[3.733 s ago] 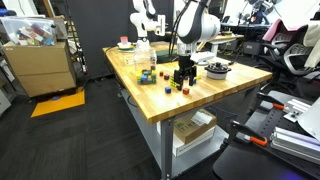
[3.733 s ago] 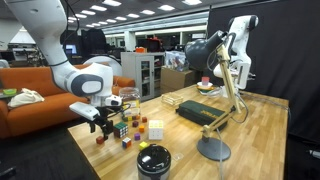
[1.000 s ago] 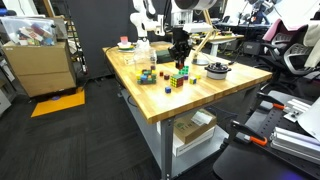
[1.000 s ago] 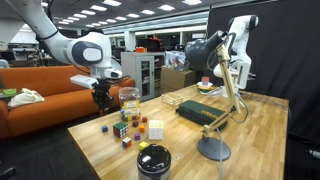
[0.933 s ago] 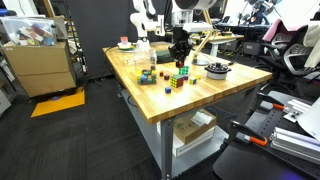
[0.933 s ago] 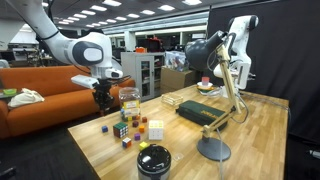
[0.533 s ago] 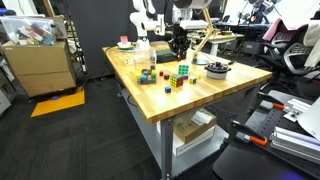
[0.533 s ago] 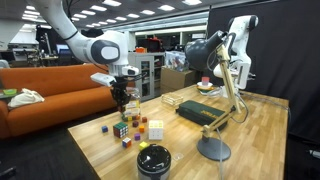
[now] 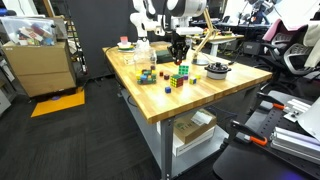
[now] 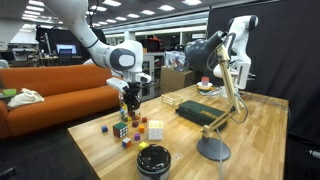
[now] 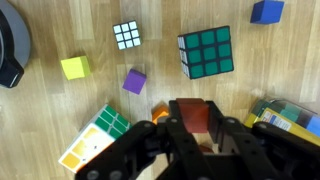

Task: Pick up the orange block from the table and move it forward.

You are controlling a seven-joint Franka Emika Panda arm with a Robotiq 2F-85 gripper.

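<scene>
In the wrist view my gripper [image 11: 197,116] is shut on the orange block [image 11: 194,112], a reddish-orange cube clamped between the two black fingers. It hangs above the light-wood table [image 11: 60,100], over a cluster of toy cubes. In both exterior views the gripper [image 9: 178,48] [image 10: 131,98] is held in the air above that cluster, pointing down; the block itself can just be made out in the first. A small orange piece [image 11: 160,113] lies on the wood just left of the fingers.
Below me lie a purple block [image 11: 134,81], a yellow block [image 11: 74,67], a blue block [image 11: 266,11], several puzzle cubes [image 11: 205,51] [image 11: 127,35] and a black bowl [image 11: 10,45]. A desk lamp [image 10: 215,95] and a flat dark case [image 10: 198,113] stand further along the table [image 10: 255,135].
The arm has carried the held block sideways over the table towards the cube cluster during the last second. Earlier it was down at table level. The jaws have since closed on the block.
</scene>
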